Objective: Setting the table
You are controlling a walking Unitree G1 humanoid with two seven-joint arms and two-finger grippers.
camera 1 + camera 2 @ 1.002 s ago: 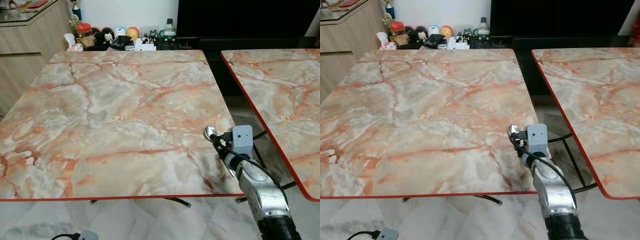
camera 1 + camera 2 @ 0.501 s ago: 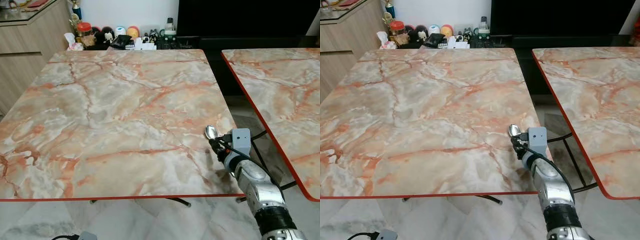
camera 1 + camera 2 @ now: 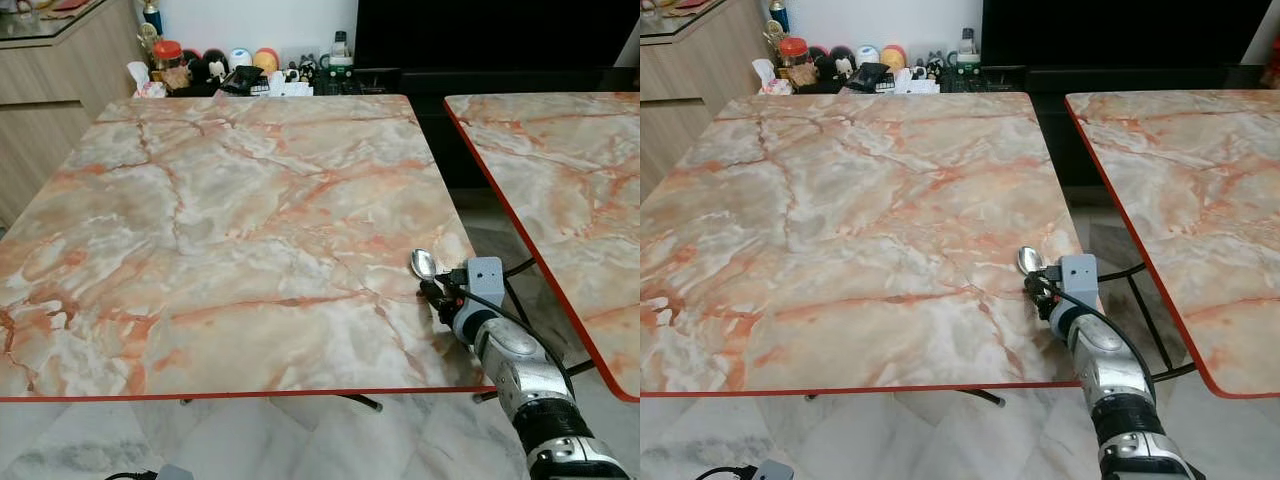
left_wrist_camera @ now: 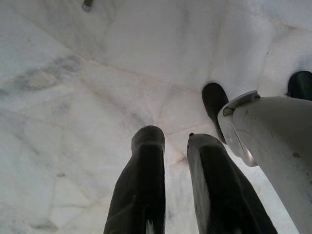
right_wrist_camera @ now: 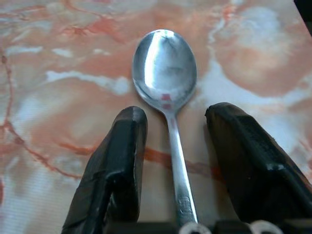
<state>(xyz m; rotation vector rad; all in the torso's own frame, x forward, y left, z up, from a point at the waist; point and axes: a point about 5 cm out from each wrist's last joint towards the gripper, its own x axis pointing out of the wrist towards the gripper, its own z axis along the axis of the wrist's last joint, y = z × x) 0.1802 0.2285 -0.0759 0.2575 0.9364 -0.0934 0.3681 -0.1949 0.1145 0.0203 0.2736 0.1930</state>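
A silver spoon (image 5: 165, 68) lies flat on the marble-patterned table (image 3: 220, 200), near its front right corner, with the bowl (image 3: 423, 263) pointing away from me. My right gripper (image 3: 435, 288) rests low over the table at the spoon's handle. Its two black fingers (image 5: 122, 146) stand open on either side of the handle, with a gap on both sides. My left gripper (image 4: 175, 136) hangs idle over the pale tiled floor, its fingers slightly apart and holding nothing.
A second marble table (image 3: 560, 170) stands to the right across a narrow gap. Jars, bottles and small toys (image 3: 240, 75) crowd the space behind the near table. A wooden cabinet (image 3: 50, 80) stands at the back left.
My right forearm has risen a little at the table's edge. The spoon and the gripper stay in the same spot.
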